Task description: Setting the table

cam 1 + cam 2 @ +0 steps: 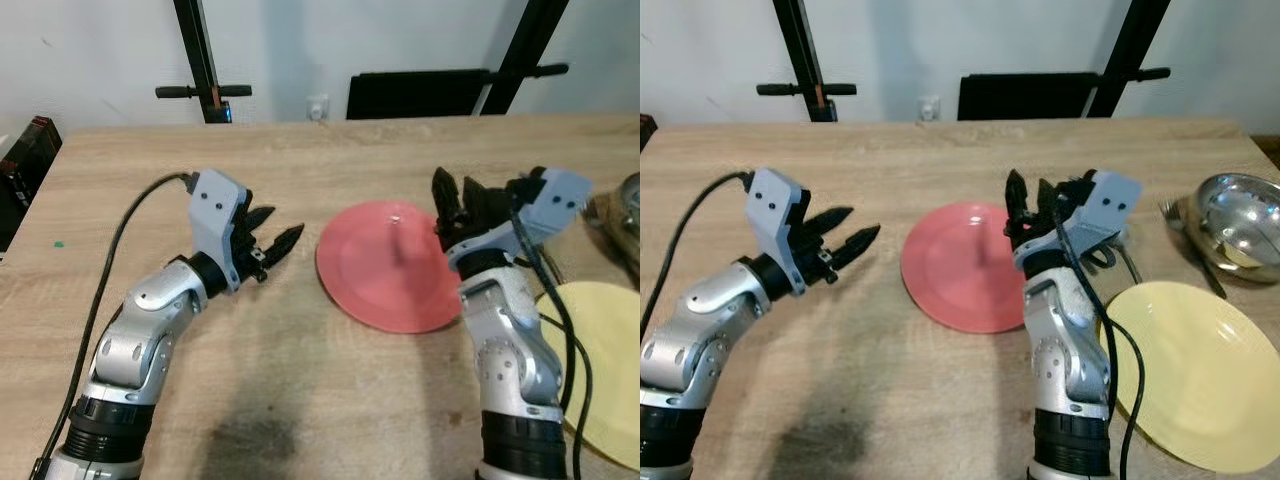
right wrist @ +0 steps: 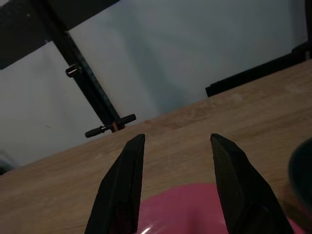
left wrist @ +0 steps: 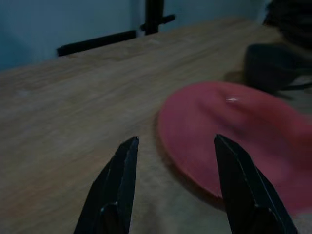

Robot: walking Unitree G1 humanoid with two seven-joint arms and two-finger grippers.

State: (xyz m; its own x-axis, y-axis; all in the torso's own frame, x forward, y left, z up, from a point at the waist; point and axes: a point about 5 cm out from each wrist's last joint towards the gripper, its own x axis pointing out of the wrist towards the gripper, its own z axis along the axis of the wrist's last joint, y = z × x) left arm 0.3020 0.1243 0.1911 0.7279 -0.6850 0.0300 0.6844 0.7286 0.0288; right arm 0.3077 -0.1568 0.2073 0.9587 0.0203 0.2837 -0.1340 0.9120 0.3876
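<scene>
A pink-red plate point(image 1: 385, 265) lies flat on the wooden table point(image 1: 300, 170) between my two arms. My left gripper point(image 1: 280, 232) is open, held well above the table a little left of the plate's rim, fingers pointing toward it. In the left wrist view the plate point(image 3: 234, 131) lies just beyond the open fingers point(image 3: 122, 180). My right gripper point(image 1: 458, 197) is open too, raised over the plate's right edge with fingers pointing up and away. A pale yellow plate point(image 1: 1195, 370) lies at the front right, beside my right arm.
A shiny metal bowl point(image 1: 1238, 228) sits at the far right with cutlery point(image 1: 1185, 240) lying next to it. Black stand legs point(image 1: 200, 60) and a dark bar rise behind the table's far edge. A dark box point(image 1: 25, 160) sits off the left edge.
</scene>
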